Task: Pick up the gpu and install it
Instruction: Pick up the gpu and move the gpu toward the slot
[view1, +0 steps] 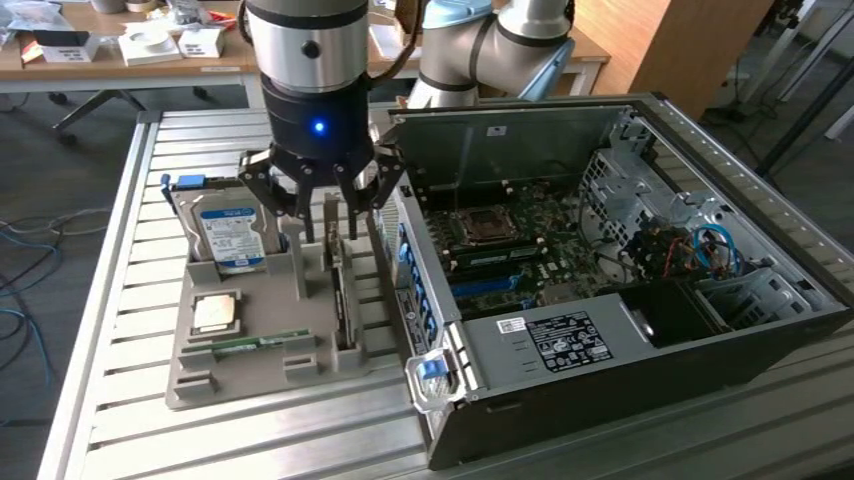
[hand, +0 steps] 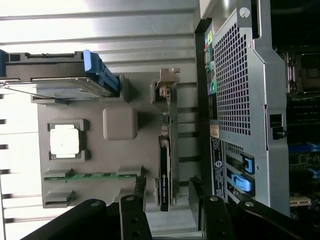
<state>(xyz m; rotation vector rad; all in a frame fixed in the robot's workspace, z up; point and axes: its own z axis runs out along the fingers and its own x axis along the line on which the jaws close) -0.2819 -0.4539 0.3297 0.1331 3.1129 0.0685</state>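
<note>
The tool (view1: 324, 215), fingers apart, straddles the gpu (view1: 344, 300), which stands edge-up in its holder (view1: 247, 378), seemingly for easy pinching.

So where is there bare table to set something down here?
Bare table: the slats at the exterior view's left of the gray holder. Crowded: the strip between holder and computer case, where the gripper hangs over the gpu.

A slatted metal table (view1: 127, 300) carries a grey parts tray (view1: 260, 382) toward the exterior view's left and, just beside it, an open computer case (view1: 627, 400).
</note>
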